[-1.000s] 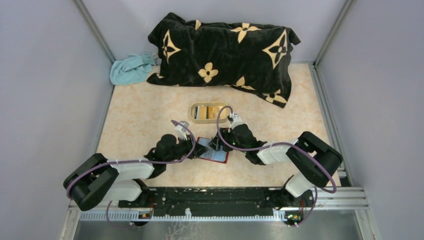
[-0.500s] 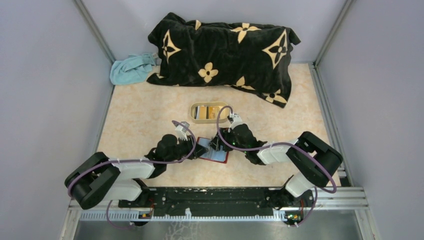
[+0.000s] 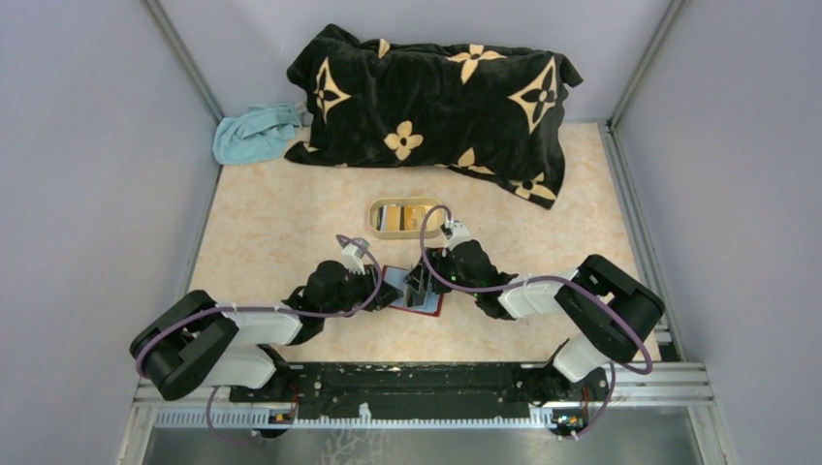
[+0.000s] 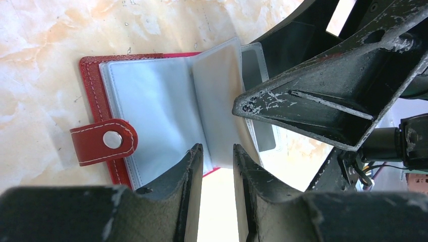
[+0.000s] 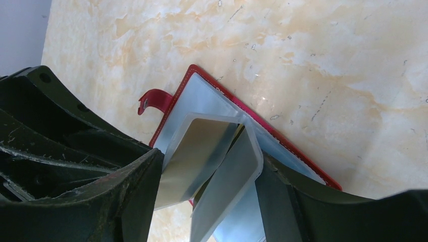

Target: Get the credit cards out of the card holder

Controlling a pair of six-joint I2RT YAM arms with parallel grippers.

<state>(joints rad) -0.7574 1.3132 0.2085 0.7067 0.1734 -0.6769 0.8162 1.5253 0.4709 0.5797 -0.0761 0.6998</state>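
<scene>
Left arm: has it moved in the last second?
Yes. Its elbow shifted slightly right along the black base rail, toward the red wallet.

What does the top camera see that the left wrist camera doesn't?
Only the top view: a black blanket with gold flowers, a light blue cloth, and a beige oval tray holding cards. Only the left wrist view: the red tab with its silver snap. Both: the dark red folding card holder lying open on the marbled table.

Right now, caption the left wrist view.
Left gripper, jaws apart, straddling a clear sleeve of the open red card holder, tab unfastened.
</scene>
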